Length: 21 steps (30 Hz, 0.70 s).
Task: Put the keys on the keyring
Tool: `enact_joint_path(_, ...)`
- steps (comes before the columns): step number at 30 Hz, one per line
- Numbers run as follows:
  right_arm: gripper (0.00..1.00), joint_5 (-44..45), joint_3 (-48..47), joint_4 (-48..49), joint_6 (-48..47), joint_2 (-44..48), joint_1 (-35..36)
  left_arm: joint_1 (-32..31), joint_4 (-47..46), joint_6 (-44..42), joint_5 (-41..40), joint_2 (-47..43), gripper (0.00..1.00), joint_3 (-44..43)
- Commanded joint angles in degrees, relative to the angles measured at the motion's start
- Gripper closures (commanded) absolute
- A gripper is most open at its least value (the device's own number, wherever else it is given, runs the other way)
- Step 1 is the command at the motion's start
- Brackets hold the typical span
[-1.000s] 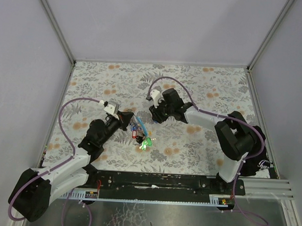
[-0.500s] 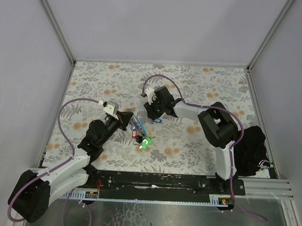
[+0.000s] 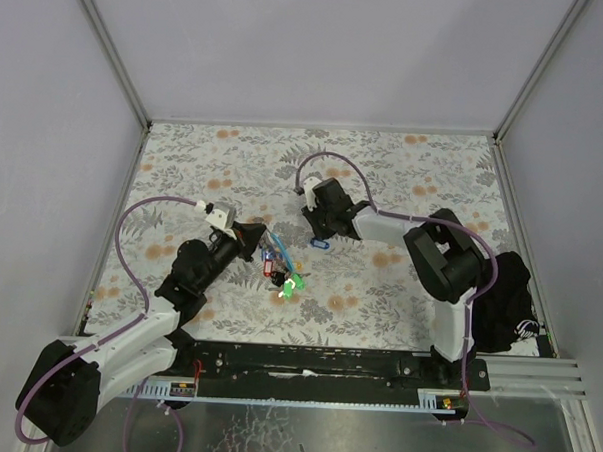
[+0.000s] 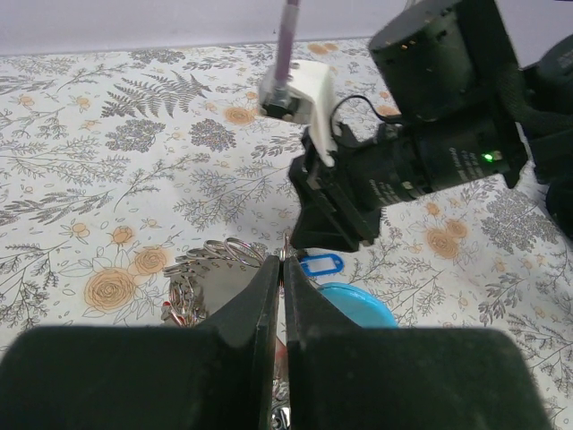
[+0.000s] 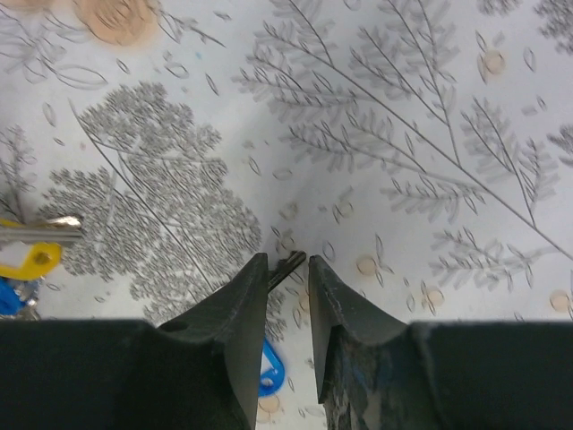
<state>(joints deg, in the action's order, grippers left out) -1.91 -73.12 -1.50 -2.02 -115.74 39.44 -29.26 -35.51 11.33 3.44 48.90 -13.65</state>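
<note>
The left tool [image 4: 281,262] is clenched: its two fingers meet almost flush, and a thin bit of wire from the ring [image 4: 213,262] stands up in the slit between them, so it looks to be pinching the ring well above the desk [image 3: 434,182]. The ring's light-blue strap [image 4: 363,309] curls out at 4 o'clock from that pinch in the left wrist view.

The right tool [image 5: 286,262] is nearly closed on the blade of the blue key [image 3: 319,244]. In its own view the dark blade tip fills the narrow gap between the fingers. The blue cap peeks out below them at 7 o'clock, so the key's long axis runs roughly from 1 to 7 o'clock there. I judge this a grasp, though the cap seems to rest on the desk.

From above, the blue key lies near the ring, at about 2 o'clock from it. The ring and the loose keys [image 3: 280,270] lie at 7 to 8 o'clock from the right tool. The green key [image 3: 295,286] sits nearest the arms' bases, and a yellow key [image 5: 27,260] shows at 9 o'clock in the right wrist view.

The coming move probably turns on that short gap. The right arm has the key and must carry it toward 8 o'clock, aiming the hole in the head at the wire the left tool holds.
</note>
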Motion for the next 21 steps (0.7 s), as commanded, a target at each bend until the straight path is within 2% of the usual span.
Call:
enact_joint_path(1,0.71,6.84,6.10,-7.19,3.07,5.58,0.46,-0.19,-3.21,0.70,-0.11,-1.04,1.00,-0.25)
enact_joint_path(12,0.71,6.64,19.74,-9.82,9.92,17.11,0.42,-0.24,-3.43,1.24,1.26,-0.41,1.00,-0.39)
enact_joint_path(18,0.67,4.87,18.08,-12.19,8.85,25.00,0.37,-0.20,-3.52,1.32,1.79,0.14,1.00,-0.52)
enact_joint_path(21,0.66,1.17,18.18,-11.35,8.53,27.28,0.37,-0.23,-3.44,1.32,1.81,0.04,1.00,-0.50)
